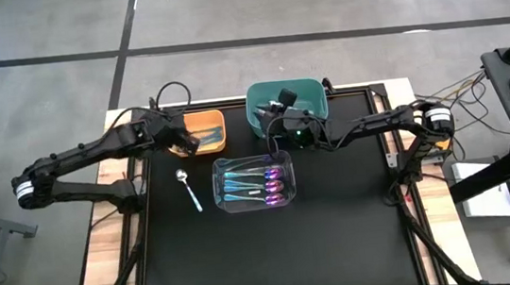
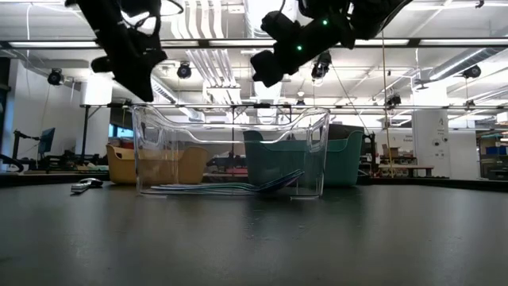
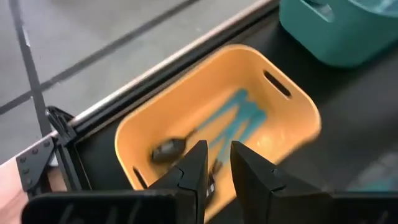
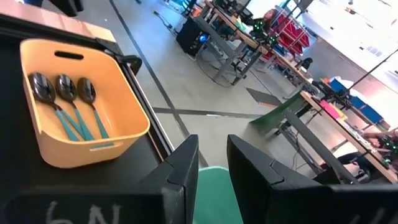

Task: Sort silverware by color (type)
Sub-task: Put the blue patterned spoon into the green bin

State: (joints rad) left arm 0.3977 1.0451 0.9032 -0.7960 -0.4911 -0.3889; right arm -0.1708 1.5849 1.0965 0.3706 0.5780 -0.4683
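Bench (image 1: 248, 257): matt black top, bare wood edges. Centre bin (image 1: 253, 181): clear glossy plastic. Orange bin (image 4: 81, 118) and teal bin (image 1: 312, 96): smooth opaque plastic. Loose spoon (image 1: 188, 188): shiny metal bowl.

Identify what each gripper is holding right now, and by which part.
Nothing: left gripper over the orange bin and right gripper over the teal bin show empty gaps.

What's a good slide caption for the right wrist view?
Three dark spoons lie side by side in the orange bin.
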